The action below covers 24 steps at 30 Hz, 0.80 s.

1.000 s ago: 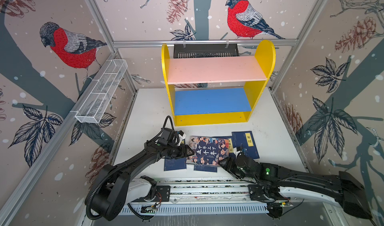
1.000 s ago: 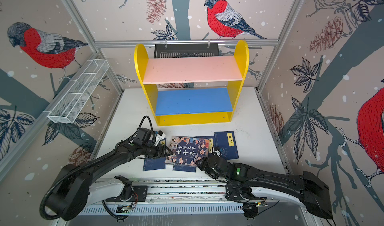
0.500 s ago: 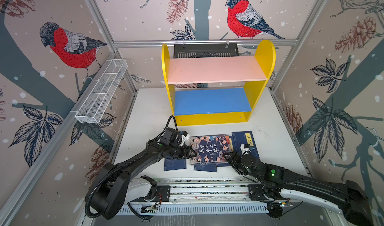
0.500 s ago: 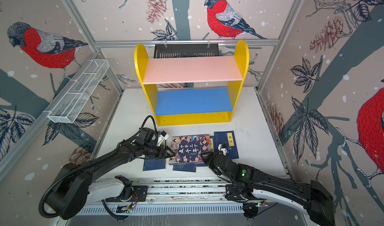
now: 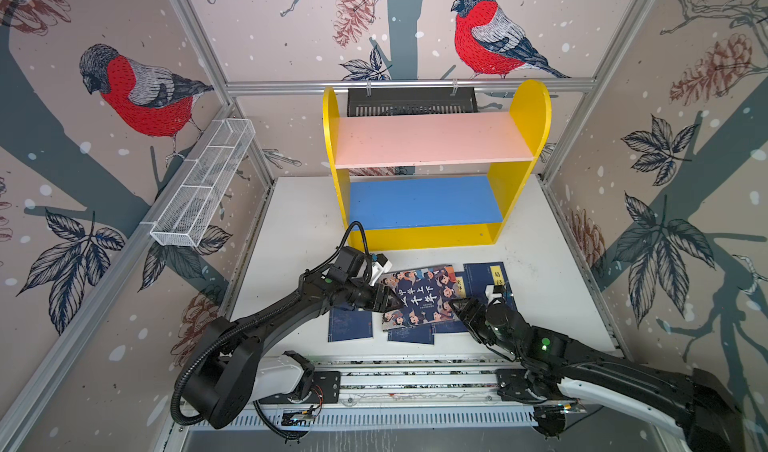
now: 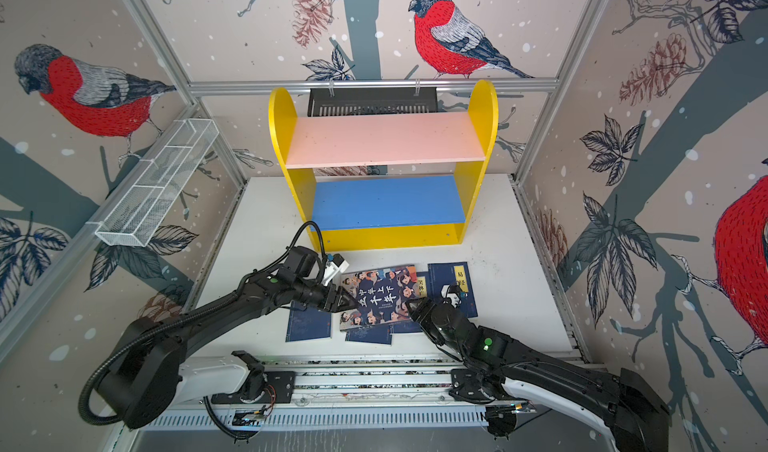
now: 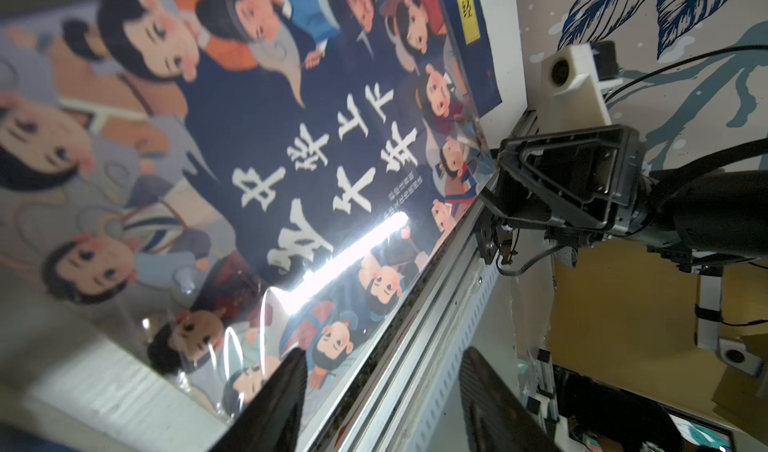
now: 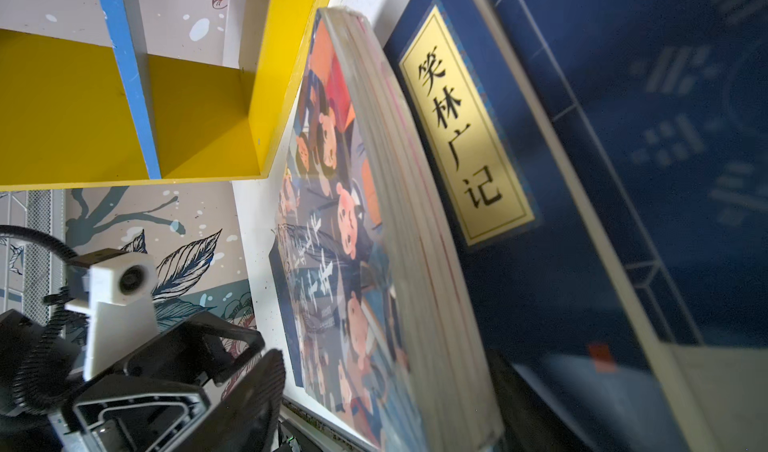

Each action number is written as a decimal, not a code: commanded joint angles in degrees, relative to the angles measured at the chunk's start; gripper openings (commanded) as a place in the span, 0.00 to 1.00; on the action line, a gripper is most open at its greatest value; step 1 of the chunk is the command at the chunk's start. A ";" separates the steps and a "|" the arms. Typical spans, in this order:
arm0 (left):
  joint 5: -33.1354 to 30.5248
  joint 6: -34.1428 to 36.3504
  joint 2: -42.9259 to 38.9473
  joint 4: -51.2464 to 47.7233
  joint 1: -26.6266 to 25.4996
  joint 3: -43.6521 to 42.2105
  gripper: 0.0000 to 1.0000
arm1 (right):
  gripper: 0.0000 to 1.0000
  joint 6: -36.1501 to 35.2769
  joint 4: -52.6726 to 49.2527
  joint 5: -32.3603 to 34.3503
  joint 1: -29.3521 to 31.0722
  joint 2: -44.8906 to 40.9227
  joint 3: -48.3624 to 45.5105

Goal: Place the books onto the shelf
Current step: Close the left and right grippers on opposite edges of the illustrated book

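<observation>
The thick book with a cartoon-figure cover [image 5: 419,298] is shown lying on thin navy-blue books [image 5: 351,325], in front of the empty yellow two-tier shelf [image 5: 415,238]. Its long axis is bracketed by both arms. The left gripper [image 5: 390,301], jaws apart, is set at its left edge. The right gripper [image 5: 457,306] is pointed at its right edge, and its jaws are part open.

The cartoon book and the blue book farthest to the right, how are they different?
The cartoon book has a cover full of drawn faces and white writing; the blue book is dark blue with a yellow label. The cartoon book is bigger and thicker; the blue book is thin. The cartoon book lies on top of other books; the blue book sits at the pile's right end. Both lie in front of the shelf.
</observation>
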 commanded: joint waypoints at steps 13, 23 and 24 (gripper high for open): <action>-10.73 -5.40 1.58 -3.16 1.16 -0.84 0.68 | 0.79 2.09 0.96 -1.99 -1.58 -6.88 -4.47; -6.24 -8.31 2.32 1.16 1.19 -4.40 0.68 | 0.80 2.44 1.87 -2.26 -1.71 -6.81 -5.16; -4.94 -9.00 2.56 1.97 1.22 -4.66 0.68 | 0.81 2.44 1.92 -2.32 -1.72 -6.86 -5.26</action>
